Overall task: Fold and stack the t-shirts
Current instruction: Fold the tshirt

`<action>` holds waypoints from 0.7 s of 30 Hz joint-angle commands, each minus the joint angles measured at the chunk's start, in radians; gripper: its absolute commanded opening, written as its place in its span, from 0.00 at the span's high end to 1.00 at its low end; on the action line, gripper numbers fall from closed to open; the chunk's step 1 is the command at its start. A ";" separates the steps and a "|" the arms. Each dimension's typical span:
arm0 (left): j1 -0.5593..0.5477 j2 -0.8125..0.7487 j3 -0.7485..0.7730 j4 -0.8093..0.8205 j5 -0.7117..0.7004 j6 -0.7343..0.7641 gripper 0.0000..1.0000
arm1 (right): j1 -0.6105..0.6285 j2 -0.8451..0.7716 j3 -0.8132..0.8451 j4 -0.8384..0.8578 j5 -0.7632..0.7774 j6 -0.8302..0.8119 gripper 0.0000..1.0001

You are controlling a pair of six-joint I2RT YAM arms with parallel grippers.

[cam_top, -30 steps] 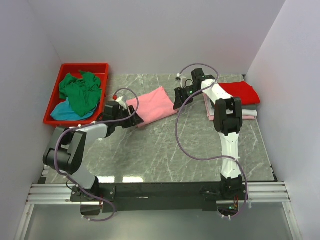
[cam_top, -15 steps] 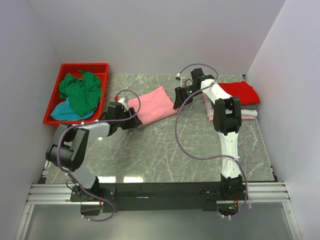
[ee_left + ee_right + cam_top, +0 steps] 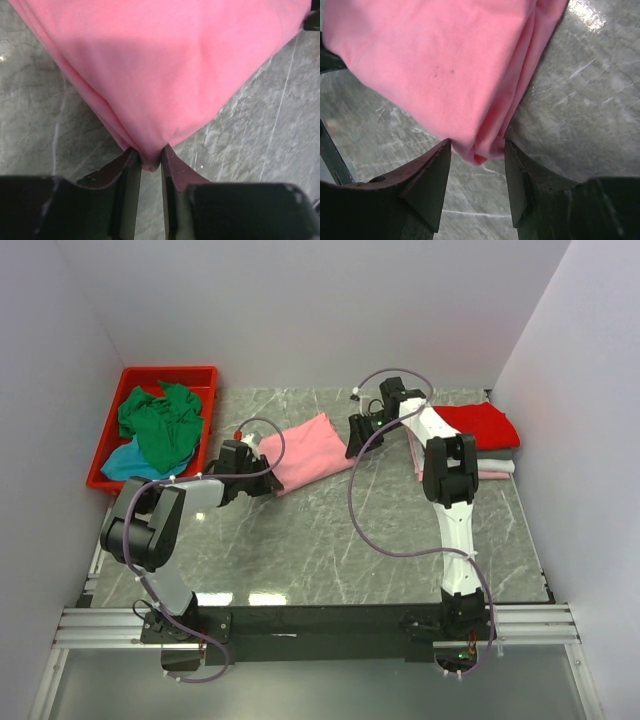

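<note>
Pale lilac walls [image 3: 300,310] close in a grey marbled desk [image 3: 330,540], seen from above with both arm bases at the bottom edge of the frame.

At the upper left of the overhead view a red bin [image 3: 170,371] holds a crumpled green t-shirt [image 3: 160,425]. It lies over a teal t-shirt [image 3: 125,465], which shows at the lower left of the bin.

Near the upper middle of the desk lies the salmon pink t-shirt [image 3: 305,448], folded into a tidy oblong. It is set on a slant, its lower end toward the left and its upper end toward the right.

At the upper right, against the wall, a folded red t-shirt [image 3: 485,425] sits on top of a pale cloth [image 3: 497,470] whose edge shows beneath it.

The left gripper [image 3: 268,483] is at the lower left corner of the salmon pink t-shirt. In the left wrist view the left gripper [image 3: 149,159] has both dark fingers [image 3: 131,172] pressed in on the very tip of that corner, so it is pinching the cloth. The rest of the shirt fans out flat on the marble toward the top of that frame.

The right gripper [image 3: 352,445] is at the shirt's right-hand edge. In the right wrist view the right gripper [image 3: 476,150] has its jaws apart on either side of a folded corner. The layered corner of the shirt [image 3: 445,60] sits between them with desk showing beside it, so the cloth is framed but not squeezed.
</note>
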 commanded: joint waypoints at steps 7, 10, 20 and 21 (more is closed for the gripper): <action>0.013 -0.010 0.035 0.049 0.140 -0.102 0.97 | 0.029 0.020 0.061 -0.046 -0.010 0.018 0.86; 0.041 -0.025 0.017 0.049 0.175 -0.140 0.99 | 0.023 0.002 0.050 -0.074 -0.029 0.015 1.00; 0.107 -0.041 -0.059 0.012 0.336 -0.168 0.99 | -0.008 -0.023 0.020 -0.123 0.078 0.018 1.00; 0.107 -0.033 -0.065 0.012 0.352 -0.171 0.99 | -0.008 -0.023 0.014 -0.141 0.078 0.011 1.00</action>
